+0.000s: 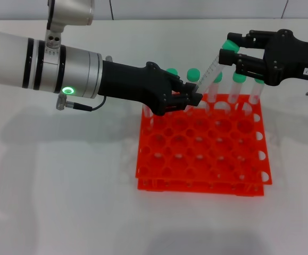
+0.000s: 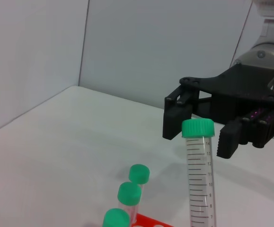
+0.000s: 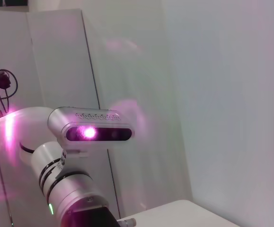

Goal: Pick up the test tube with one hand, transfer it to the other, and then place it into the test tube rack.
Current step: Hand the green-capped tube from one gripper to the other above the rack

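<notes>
My left gripper (image 1: 193, 100), unlabelled black on the arm with the green ring, is shut on the lower end of the test tube (image 1: 211, 71) just above the back row of the orange-red test tube rack (image 1: 201, 154). The tube tilts up toward the right. Its green cap (image 1: 230, 47) lies between the fingers of my right gripper (image 1: 233, 51), which carries a white label. In the left wrist view the right gripper (image 2: 200, 135) stands open, with a finger on either side of the test tube's (image 2: 200, 189) cap and a gap only to the right-hand one.
Several other green-capped tubes (image 1: 239, 78) stand in the rack's back row; three of their caps (image 2: 129, 193) show in the left wrist view beside the rack's corner (image 2: 148, 221). A white table (image 1: 63, 202) surrounds the rack. The right wrist view shows mostly the left arm (image 3: 75, 198) and the wall.
</notes>
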`<action>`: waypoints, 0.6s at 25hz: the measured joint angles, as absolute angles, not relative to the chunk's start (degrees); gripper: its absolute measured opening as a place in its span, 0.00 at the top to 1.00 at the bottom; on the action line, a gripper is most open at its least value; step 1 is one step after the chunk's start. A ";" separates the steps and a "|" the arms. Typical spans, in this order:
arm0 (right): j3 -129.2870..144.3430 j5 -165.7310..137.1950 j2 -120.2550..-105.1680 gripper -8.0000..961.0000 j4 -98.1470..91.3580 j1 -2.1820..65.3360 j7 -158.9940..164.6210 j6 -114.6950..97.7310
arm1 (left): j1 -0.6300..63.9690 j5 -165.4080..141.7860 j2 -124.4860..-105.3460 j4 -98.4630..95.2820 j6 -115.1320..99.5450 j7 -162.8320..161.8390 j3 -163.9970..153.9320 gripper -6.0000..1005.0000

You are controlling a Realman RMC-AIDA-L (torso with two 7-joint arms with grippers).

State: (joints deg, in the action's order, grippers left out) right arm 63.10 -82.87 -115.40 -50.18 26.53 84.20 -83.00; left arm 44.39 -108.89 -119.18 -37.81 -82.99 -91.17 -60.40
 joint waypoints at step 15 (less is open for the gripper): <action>63.09 -82.88 -115.40 0.55 -49.65 26.89 84.20 -83.04 | 44.38 -108.34 -119.18 -37.71 -82.99 -90.62 -60.56 0.81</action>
